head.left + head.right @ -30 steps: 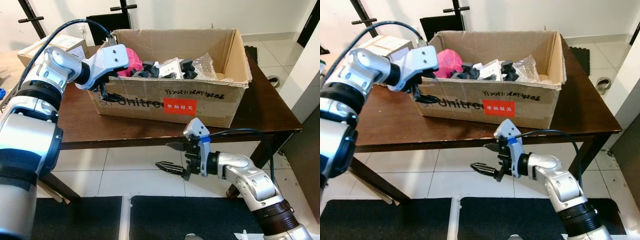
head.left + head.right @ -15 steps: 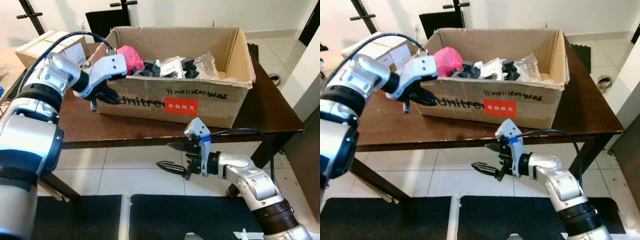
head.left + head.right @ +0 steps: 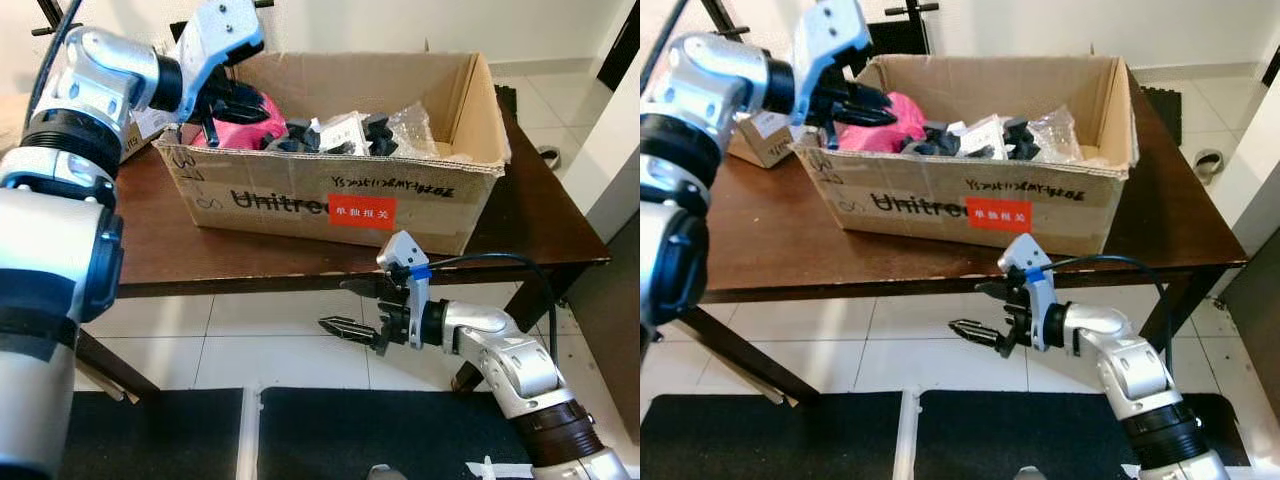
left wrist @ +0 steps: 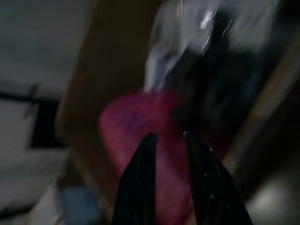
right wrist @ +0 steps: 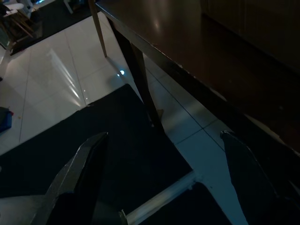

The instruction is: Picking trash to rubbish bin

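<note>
An open cardboard box (image 3: 330, 195) stands on a dark wooden table (image 3: 150, 250). Inside it lie a pink crumpled thing (image 3: 235, 133), black pieces (image 3: 300, 135), a white packet (image 3: 340, 130) and a clear plastic bag (image 3: 415, 125). My left gripper (image 3: 252, 104) is over the box's left end, just above the pink thing. In the blurred left wrist view its fingers (image 4: 145, 159) stand a narrow gap apart, with pink showing between them. My right gripper (image 3: 332, 304) hangs open below the table's front edge, holding nothing.
A smaller carton (image 3: 760, 135) sits on the table behind the box's left end. A black mat (image 3: 350, 430) covers the floor in front, with white tiles under the table. A slipper (image 3: 547, 158) lies on the floor at the right.
My left gripper has risen from outside the box's left front corner, gone over the rim and now points at the pink thing. The right gripper has barely moved.
</note>
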Motion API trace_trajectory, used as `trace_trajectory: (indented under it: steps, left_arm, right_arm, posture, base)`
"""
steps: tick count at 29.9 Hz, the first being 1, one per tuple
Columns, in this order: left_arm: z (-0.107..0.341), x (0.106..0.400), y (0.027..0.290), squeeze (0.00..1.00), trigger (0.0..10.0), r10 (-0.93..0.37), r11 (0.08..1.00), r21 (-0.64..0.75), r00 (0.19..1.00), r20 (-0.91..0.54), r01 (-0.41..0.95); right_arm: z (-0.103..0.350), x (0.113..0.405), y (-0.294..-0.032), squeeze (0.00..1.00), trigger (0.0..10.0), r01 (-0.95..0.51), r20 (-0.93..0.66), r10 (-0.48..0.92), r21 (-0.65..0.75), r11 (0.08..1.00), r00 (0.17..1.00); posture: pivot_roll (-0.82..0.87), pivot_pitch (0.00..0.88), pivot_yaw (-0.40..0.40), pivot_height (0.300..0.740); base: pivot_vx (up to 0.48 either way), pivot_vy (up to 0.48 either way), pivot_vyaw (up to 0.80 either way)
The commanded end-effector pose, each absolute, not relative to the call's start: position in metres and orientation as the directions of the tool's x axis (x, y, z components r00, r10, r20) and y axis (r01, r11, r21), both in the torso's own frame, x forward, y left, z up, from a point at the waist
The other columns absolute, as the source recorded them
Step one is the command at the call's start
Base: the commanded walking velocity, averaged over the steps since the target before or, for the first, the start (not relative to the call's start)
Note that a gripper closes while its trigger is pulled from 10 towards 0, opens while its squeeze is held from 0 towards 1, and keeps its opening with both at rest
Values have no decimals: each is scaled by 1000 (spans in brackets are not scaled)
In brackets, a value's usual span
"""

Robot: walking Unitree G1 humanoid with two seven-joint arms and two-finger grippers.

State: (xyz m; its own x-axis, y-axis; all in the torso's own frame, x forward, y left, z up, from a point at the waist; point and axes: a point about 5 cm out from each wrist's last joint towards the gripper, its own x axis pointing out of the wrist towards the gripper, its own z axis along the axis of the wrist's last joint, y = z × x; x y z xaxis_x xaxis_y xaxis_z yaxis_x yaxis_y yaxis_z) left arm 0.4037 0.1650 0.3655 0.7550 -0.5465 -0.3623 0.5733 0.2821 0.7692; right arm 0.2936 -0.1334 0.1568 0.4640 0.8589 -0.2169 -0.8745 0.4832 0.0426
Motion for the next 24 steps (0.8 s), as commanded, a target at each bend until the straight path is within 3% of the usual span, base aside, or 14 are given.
trace_trajectory:
  steps: [1,10,15,16,18,19,20,21,22,24]
  left_arm:
    - [340,408,184,0,10000,-429,271,780,796,-427,564]
    - [288,414,196,0,10000,-305,318,768,827,-472,556]
    - [280,414,196,0,10000,-310,339,745,815,-489,575]
    - [281,412,194,0,8353,-361,363,691,778,-515,625]
    - [281,412,193,0,8353,-375,368,677,768,-520,638]
    - [283,409,190,0,4078,-447,389,591,705,-550,707]
    - [283,409,190,0,4078,-447,389,591,705,-550,707]
    - [285,406,188,0,4157,-493,374,540,655,-573,754]
    - [293,402,183,0,2784,-583,364,448,575,-573,816]
    - [295,401,181,0,2784,-610,363,423,555,-566,830]
  right_arm:
    - [155,294,-130,0,10000,-880,-209,866,51,473,453]
    - [156,294,-132,0,10000,-873,-208,861,51,484,465]
    - [157,293,-135,0,10000,-871,-208,858,50,489,470]
    - [157,293,-136,0,10000,-870,-209,857,48,490,471]
    - [157,293,-136,0,10000,-870,-209,857,48,490,471]
    - [157,293,-138,0,10000,-869,-210,855,46,493,474]
    - [157,293,-138,0,10000,-869,-210,855,46,493,474]
    - [157,293,-138,0,10000,-868,-211,854,44,494,476]
    - [158,295,-139,0,10000,-867,-213,852,42,497,479]
    - [158,295,-139,0,10000,-866,-213,852,41,498,479]
  posture:
    - [-57,156,106,740]
    - [-67,164,113,740]
    - [-72,165,115,740]
    - [-73,166,115,740]
    - [-73,166,115,740]
    - [-73,165,115,740]
    - [-73,165,115,740]
    - [-73,163,112,740]
    - [-69,161,109,740]
    - [-69,161,109,740]
  base:
    - [0,0,0]
    - [0,0,0]
    - [0,0,0]
    - [0,0,0]
    - [0,0,0]
    - [0,0,0]
    - [0,0,0]
    - [0,0,0]
    - [0,0,0]
    - [0,0,0]
